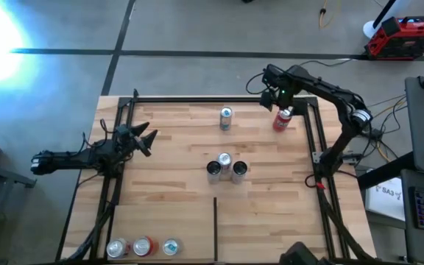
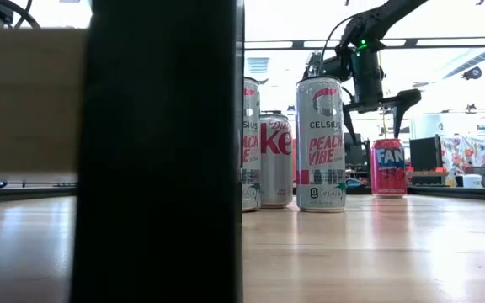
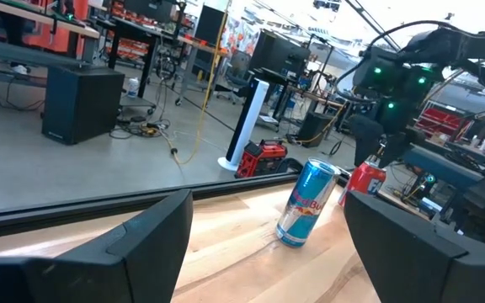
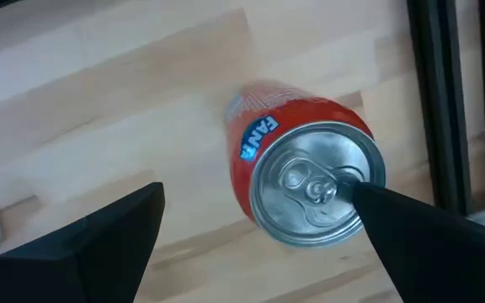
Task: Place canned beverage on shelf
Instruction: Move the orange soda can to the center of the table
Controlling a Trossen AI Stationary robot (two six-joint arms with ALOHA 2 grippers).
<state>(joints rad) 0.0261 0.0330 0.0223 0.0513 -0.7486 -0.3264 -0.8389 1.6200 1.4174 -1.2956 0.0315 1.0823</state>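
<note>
A red Fanta can (image 1: 281,120) (image 4: 310,172) stands upright on its base at the far right of the table top, a light wooden board framed by black rails. My right gripper (image 1: 278,99) (image 4: 258,198) hangs above it, pointing down and open, one finger to each side of the can's top; the low view shows the gripper (image 2: 386,105) clear above the can (image 2: 388,168). My left gripper (image 1: 149,140) (image 3: 268,210) waits level at the board's left edge, open, with nothing between its fingers.
A blue-and-silver can (image 1: 226,118) (image 3: 306,202) stands far centre. Three cans (image 1: 226,168) cluster mid-board, among them a tall Celsius can (image 2: 320,143). Three more (image 1: 142,246) line the near left edge. A thin black divider strip (image 1: 215,228) runs from the near edge. Bare wood lies between.
</note>
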